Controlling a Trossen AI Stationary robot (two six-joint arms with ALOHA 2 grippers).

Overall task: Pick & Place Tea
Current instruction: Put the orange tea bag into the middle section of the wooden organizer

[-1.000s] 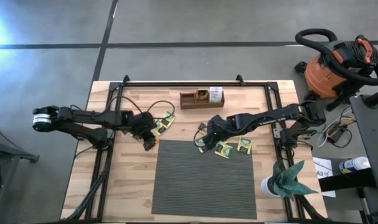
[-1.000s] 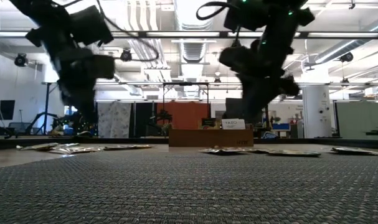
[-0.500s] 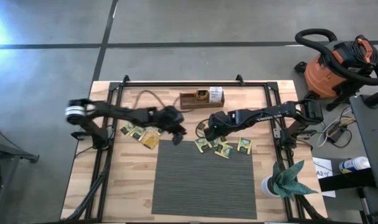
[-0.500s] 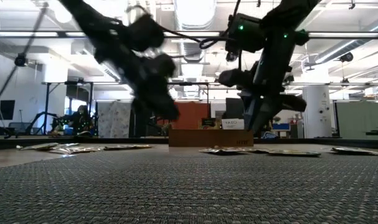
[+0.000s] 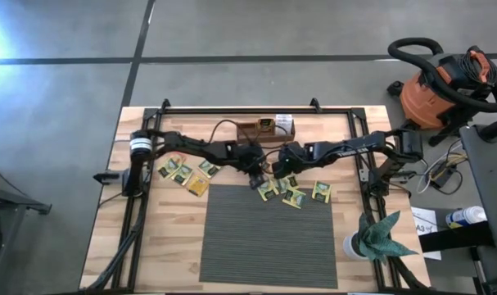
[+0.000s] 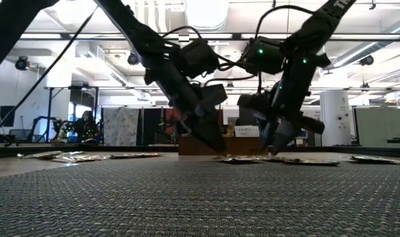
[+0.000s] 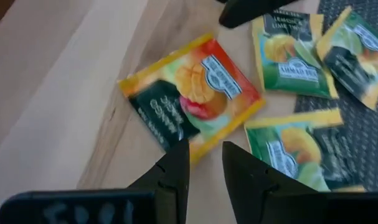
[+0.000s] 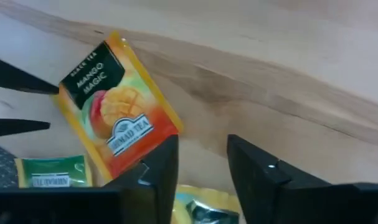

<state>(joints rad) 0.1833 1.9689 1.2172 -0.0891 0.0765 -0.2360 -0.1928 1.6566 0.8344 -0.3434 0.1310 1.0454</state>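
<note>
**A:** Which step was in hand?

**B:** By the look of it, the approach to a pick. Both grippers had met over the middle of the table, between the wooden tray point(image 5: 264, 129) and the far edge of the grey mat point(image 5: 268, 233). The left gripper point(image 7: 204, 163) and the right gripper point(image 8: 202, 158) both pointed down at the same orange mango sachet point(image 8: 117, 127), which lay flat on the bare wood.

**A:** How did the jaws stand?

**B:** Each pair stood apart by a narrow gap, and neither held anything. In the left wrist view the orange mango sachet point(image 7: 192, 99) lay just ahead of the fingertips, one edge close to the gap but not inside it. In the right wrist view it sat beside one finger, ahead of the tips, likewise ungripped.

**A:** And the rest of the tea?

**B:** Green sachets point(image 5: 293, 197) lay close by, along the mat's far edge, and another cluster point(image 5: 182, 172) sat on the wood towards the left arm's side. One packet already stood in the tray.

**A:** What did the next move call for?

**B:** Probably only one gripper should commit; the two were crowded. It would need to drop onto a sachet edge and pinch, since the packet lay flat.
</note>
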